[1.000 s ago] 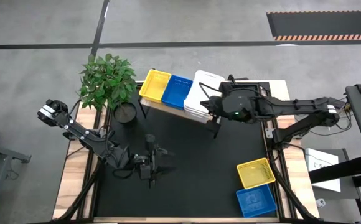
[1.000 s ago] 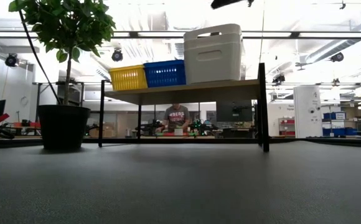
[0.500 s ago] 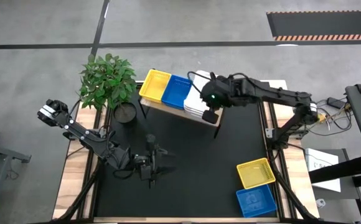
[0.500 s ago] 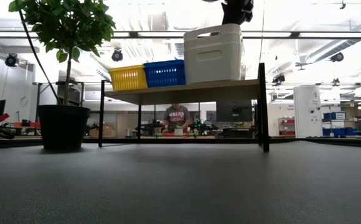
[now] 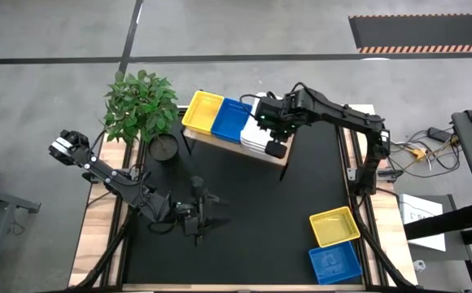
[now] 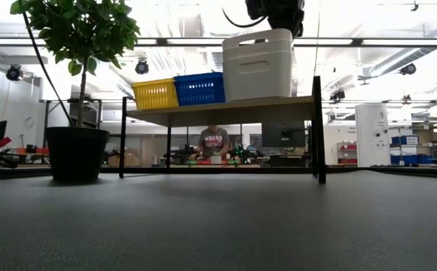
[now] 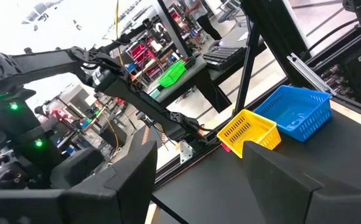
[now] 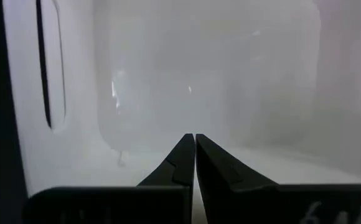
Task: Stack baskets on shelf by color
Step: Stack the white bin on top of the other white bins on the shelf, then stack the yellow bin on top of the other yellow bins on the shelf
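Left gripper (image 5: 199, 221): your idle arm rested low on the black table (image 5: 244, 220), fingers parted, holding nothing.
Loose baskets: one yellow basket (image 5: 334, 225) and one blue basket (image 5: 334, 262) sat touching at your table's near right corner.
Shelf (image 6: 226, 107): it carried a yellow basket (image 5: 202, 111), a blue basket (image 5: 231, 120) and the white stack (image 6: 258, 65), side by side.
Right gripper (image 8: 195, 158): yours hung inside the topmost white basket, fingertips pressed together, gripping nothing.
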Available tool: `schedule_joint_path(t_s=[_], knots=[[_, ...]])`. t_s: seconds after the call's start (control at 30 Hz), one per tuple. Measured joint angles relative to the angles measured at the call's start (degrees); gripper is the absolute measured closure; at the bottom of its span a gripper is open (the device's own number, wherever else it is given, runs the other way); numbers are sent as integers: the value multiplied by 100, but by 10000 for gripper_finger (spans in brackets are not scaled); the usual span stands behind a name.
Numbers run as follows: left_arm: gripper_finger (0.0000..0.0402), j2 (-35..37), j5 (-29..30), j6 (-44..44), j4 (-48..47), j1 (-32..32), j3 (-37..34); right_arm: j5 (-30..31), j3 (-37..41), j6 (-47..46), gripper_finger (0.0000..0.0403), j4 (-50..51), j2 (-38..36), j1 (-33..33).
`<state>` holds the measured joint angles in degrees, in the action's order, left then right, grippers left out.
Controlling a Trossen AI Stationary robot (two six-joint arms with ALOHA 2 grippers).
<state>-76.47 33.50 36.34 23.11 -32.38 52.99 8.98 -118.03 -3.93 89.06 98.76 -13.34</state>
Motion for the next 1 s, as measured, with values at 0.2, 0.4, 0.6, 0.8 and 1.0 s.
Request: schedule_joint_path(t_s=[0.2, 0.4, 0.6, 0.8, 1.0], knots=[[181, 0, 2, -2, -5, -2, 0, -4, -73, -12, 394, 100, 26, -7], [181, 0, 2, -4, -11, -1, 0, -59, -69, -216, 394, 100, 9, -9], [181, 0, 2, -7, -11, -2, 0, -471, -64, -314, 394, 89, 5, -9], [181, 0, 2, -11, -11, -1, -16, -456, -61, -375, 394, 89, -23, -9], [181, 0, 167, -17, -12, 0, -119, -265, -58, -369, 394, 15, -332, 72]])
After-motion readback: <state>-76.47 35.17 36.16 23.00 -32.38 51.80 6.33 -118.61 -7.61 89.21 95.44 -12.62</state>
